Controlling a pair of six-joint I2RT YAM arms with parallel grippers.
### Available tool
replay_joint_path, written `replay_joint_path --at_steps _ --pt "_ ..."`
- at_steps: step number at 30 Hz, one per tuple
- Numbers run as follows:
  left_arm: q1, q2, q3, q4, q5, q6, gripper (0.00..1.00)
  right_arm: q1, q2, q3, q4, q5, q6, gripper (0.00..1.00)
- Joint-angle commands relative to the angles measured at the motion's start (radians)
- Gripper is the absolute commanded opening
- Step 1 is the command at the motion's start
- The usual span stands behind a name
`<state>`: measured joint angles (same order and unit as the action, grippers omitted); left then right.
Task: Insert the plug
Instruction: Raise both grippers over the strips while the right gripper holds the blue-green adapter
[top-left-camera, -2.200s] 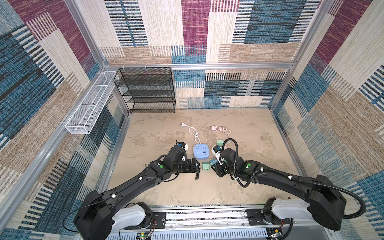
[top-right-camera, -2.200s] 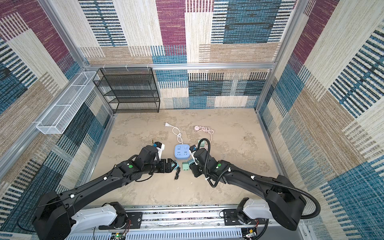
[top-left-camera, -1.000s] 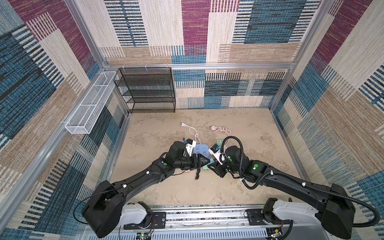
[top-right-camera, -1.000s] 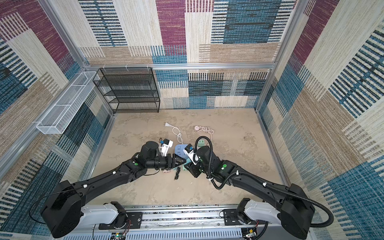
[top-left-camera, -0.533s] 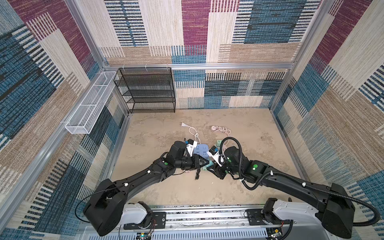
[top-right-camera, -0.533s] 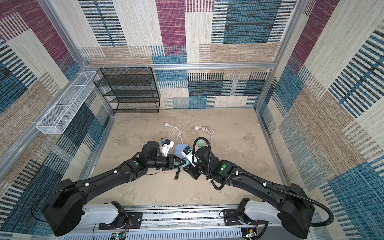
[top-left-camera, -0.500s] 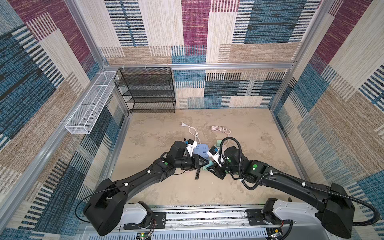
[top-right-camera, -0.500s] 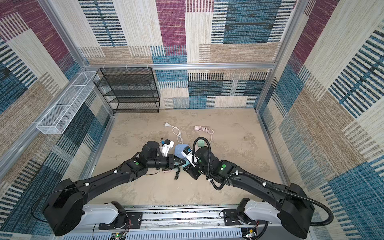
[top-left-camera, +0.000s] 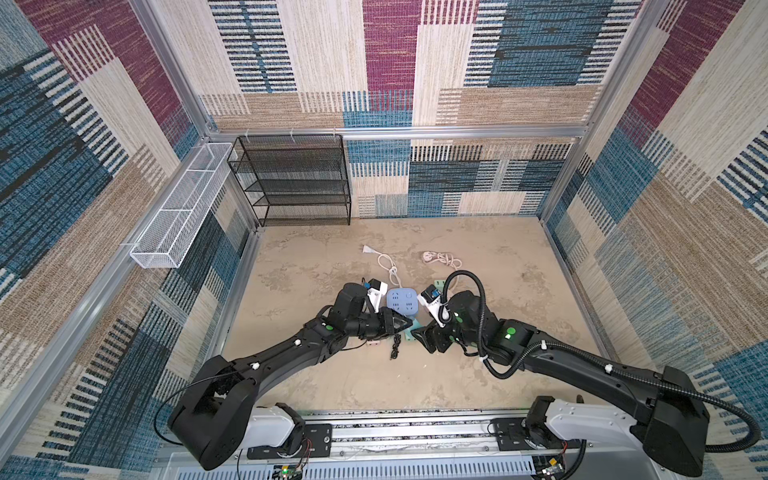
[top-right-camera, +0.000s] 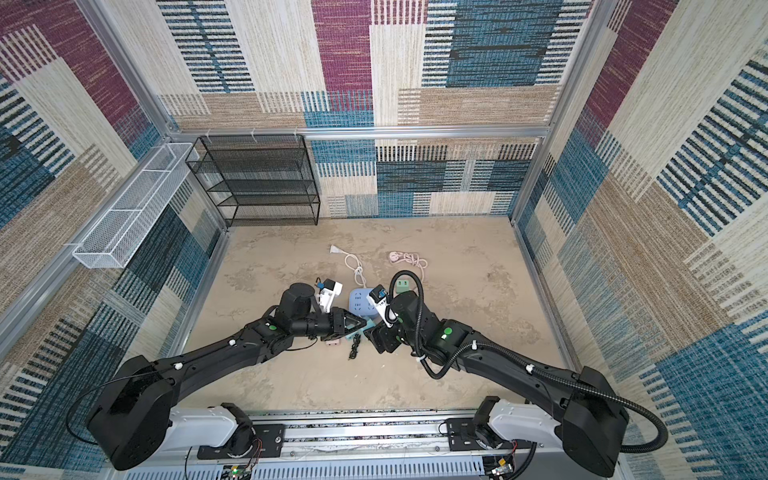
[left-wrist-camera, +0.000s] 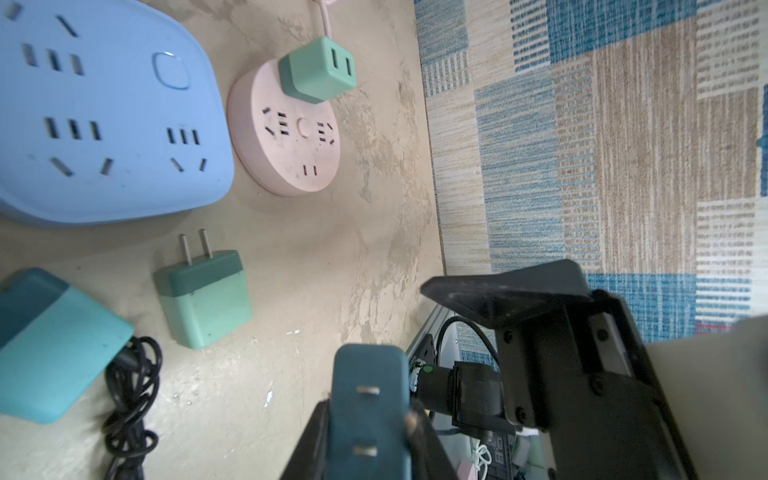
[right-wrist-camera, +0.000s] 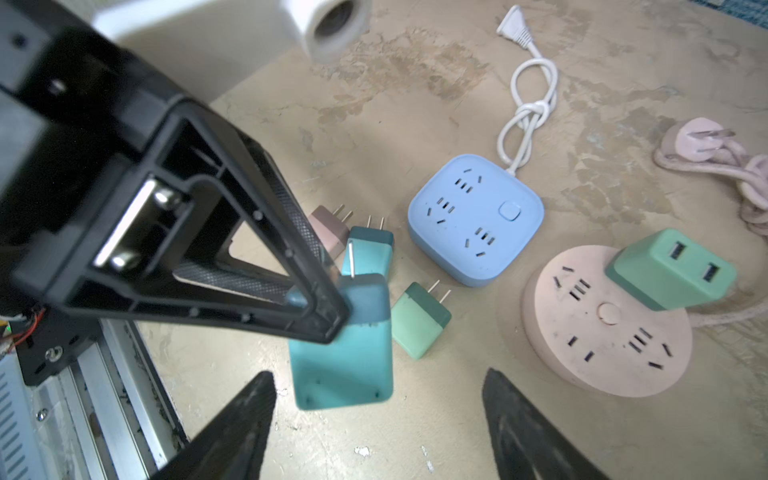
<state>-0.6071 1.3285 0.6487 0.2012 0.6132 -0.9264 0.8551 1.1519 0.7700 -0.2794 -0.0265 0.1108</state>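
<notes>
We list the left end effector (left-wrist-camera: 368, 415) pressed shut on the dark, pronged end of the teal plug (right-wrist-camera: 345, 365), held off the worktop (right-wrist-camera: 436, 415). The right end effector (right-wrist-camera: 378, 374) is spread, with its fingers (right-wrist-camera: 245, 424) on either side of the plug's pale body, not touching it. Near by on the worktop are a blue power strip (right-wrist-camera: 478, 220), a pink round strip (right-wrist-camera: 602, 332) bearing a green charger (right-wrist-camera: 669, 270), and a loose green plug (right-wrist-camera: 419, 320), a second teal plug (right-wrist-camera: 370, 249) and a pink plug (right-wrist-camera: 328, 226).
</notes>
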Motion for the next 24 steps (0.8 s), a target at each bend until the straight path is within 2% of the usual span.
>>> replay_joint_path --at_steps 1,3,6,9,11,13,21,24 --pt "0.037 -0.008 -0.038 0.155 -0.003 -0.086 0.00 -0.005 -0.007 0.024 0.088 0.161 0.126 0.82" --pt "0.063 -0.010 -0.053 0.197 -0.010 -0.121 0.00 -0.013 0.005 0.050 0.101 0.265 0.191 0.83" --pt "0.091 -0.010 -0.052 0.231 -0.011 -0.146 0.00 -0.026 0.014 0.062 0.169 0.272 0.210 0.81" --pt "0.114 -0.014 -0.030 0.221 -0.006 -0.147 0.00 -0.073 0.031 0.101 0.190 0.176 0.311 0.79" --pt "0.124 -0.021 -0.017 0.222 -0.012 -0.153 0.00 -0.147 0.048 0.140 0.192 0.034 0.395 0.74" --pt "0.129 -0.030 -0.012 0.230 -0.026 -0.170 0.00 -0.196 0.043 0.147 0.237 -0.060 0.427 0.69" --pt "0.130 -0.112 -0.042 0.303 -0.150 -0.240 0.00 -0.238 -0.036 0.139 0.300 -0.092 0.462 0.65" --pt "0.129 -0.137 -0.049 0.340 -0.179 -0.263 0.00 -0.267 -0.050 0.102 0.336 -0.131 0.553 0.58"
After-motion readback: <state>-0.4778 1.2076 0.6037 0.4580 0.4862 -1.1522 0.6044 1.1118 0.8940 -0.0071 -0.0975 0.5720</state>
